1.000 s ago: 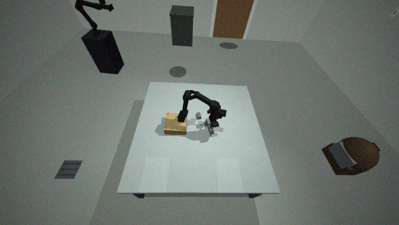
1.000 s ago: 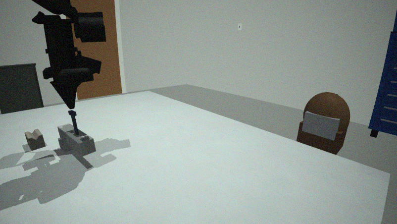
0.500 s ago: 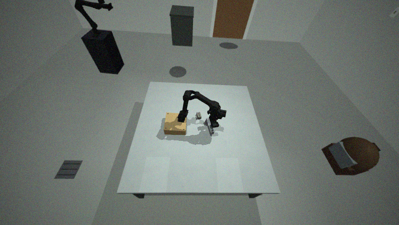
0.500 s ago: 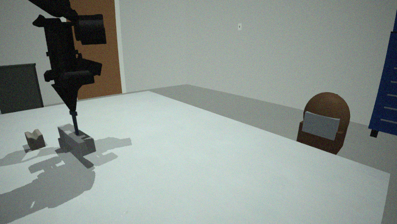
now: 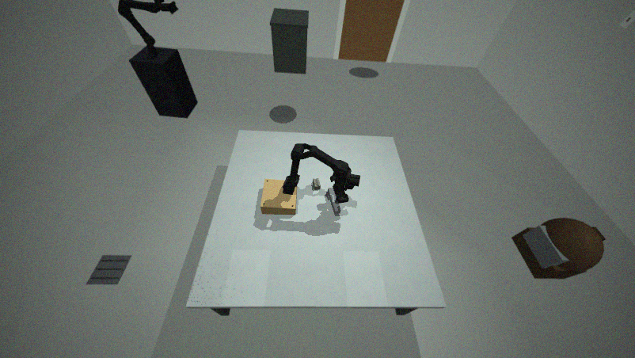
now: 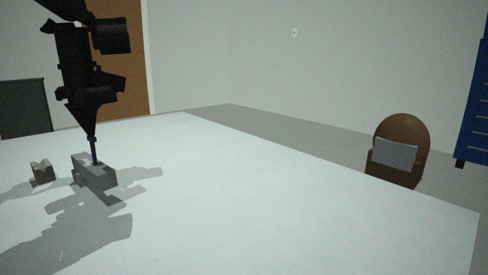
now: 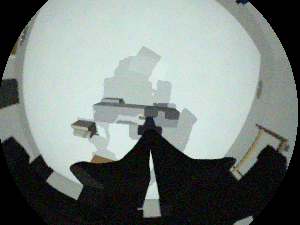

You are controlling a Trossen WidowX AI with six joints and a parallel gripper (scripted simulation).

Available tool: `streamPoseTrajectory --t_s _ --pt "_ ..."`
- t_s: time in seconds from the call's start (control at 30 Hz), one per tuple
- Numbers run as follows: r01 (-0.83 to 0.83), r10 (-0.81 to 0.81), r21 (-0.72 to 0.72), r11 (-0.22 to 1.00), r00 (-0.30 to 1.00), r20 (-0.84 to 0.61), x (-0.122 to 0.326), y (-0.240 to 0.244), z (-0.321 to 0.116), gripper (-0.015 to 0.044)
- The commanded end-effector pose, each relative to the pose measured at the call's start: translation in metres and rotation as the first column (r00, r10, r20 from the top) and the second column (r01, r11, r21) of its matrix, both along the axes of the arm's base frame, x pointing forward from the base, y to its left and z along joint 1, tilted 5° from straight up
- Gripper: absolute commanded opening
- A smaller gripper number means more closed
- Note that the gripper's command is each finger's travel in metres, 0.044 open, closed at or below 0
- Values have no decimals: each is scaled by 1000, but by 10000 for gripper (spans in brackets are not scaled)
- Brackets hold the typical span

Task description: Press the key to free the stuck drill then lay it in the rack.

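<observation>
A dark upright key (image 6: 93, 152) (image 7: 143, 130) with a wider head stands on a grey block (image 5: 333, 205) (image 6: 106, 176) (image 7: 170, 113). My gripper (image 6: 90, 135) (image 7: 149, 132) is shut and empty, pointing down, with its tips at the key's head. They look to touch it. In the top view the arm hides the key. A small block with a V-shaped notch, seemingly the rack (image 5: 316, 184) (image 6: 44, 173) (image 7: 84, 127), stands beside the grey block. The drill cannot be told apart from the grey block's dark lower parts.
The arm's base stands on a wooden box (image 5: 276, 204) on the white table (image 5: 311, 279) (image 6: 273, 218). The forearm reaches over the notched block toward the grey block. A brown chair-like object (image 5: 578, 244) (image 6: 402, 129) stands off the table's right side.
</observation>
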State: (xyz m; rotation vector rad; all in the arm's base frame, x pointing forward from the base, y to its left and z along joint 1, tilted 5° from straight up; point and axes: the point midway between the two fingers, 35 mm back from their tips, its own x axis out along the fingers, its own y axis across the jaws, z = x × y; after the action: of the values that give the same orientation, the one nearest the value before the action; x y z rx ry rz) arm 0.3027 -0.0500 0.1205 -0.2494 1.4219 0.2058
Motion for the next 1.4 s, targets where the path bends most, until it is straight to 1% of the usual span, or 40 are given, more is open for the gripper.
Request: streamPoseTrajectory --t_s 0.0,1.37 --pt "8 -8 -4 1000 1000 -21 -2 -2 -10 0" --pt "8 -8 -4 1000 1000 -22 -4 -7 -30 0"
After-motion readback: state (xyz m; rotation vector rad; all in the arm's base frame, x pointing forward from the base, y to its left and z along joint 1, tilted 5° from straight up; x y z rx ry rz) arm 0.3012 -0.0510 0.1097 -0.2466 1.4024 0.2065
